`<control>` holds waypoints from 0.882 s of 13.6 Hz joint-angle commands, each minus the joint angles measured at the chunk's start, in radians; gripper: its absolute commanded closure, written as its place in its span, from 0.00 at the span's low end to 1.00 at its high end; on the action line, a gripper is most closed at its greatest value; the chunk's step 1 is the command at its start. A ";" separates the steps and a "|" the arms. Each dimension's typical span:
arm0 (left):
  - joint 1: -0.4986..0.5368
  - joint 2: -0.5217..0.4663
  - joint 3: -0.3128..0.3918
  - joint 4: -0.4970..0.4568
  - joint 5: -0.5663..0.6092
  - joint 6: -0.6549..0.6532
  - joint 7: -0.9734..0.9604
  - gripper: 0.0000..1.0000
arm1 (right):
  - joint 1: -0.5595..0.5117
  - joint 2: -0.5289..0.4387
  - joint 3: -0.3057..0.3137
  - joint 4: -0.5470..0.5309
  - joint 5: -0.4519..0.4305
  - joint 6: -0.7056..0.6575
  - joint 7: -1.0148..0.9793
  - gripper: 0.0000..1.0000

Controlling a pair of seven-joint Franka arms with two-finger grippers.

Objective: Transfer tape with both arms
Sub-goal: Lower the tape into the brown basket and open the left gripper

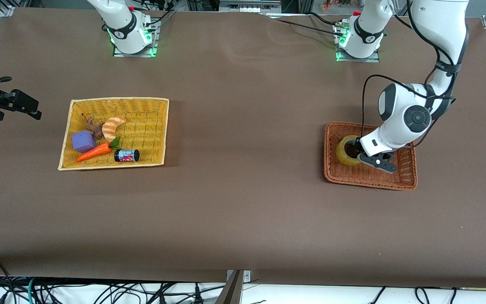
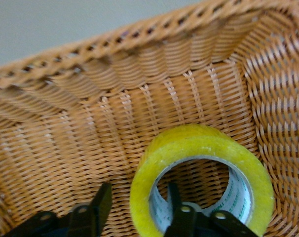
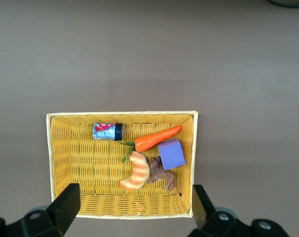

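Note:
The tape (image 1: 344, 156), a yellowish ring with a grey core, lies flat in the brown wicker basket (image 1: 369, 179) toward the left arm's end of the table. My left gripper (image 1: 357, 152) is down in that basket. In the left wrist view the left gripper (image 2: 138, 197) is open and straddles the tape (image 2: 189, 140). One finger (image 2: 101, 202) is outside the ring, clear of it. The other finger (image 2: 173, 197) is inside the hole. My right gripper (image 1: 32, 107) waits in the air at the right arm's end of the table, open and empty (image 3: 133, 197).
A yellow wicker basket (image 1: 154, 126) lies toward the right arm's end. It holds a carrot (image 1: 95, 152), a purple cube (image 1: 83, 141), a small can (image 1: 127, 155), a striped crescent toy (image 1: 112, 126) and a brown toy (image 1: 93, 126). The brown basket's walls (image 2: 115, 64) enclose the left gripper.

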 commanded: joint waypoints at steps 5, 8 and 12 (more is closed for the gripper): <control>-0.005 -0.260 0.013 -0.041 0.015 -0.155 0.008 0.00 | -0.006 0.008 0.003 0.023 -0.005 -0.016 -0.012 0.00; -0.010 -0.401 0.016 -0.008 0.018 -0.199 0.013 0.00 | -0.006 0.008 0.002 0.023 -0.005 -0.016 -0.012 0.00; -0.013 -0.430 0.009 0.300 0.093 -0.545 0.013 0.00 | -0.008 0.008 0.002 0.023 -0.005 -0.016 -0.012 0.00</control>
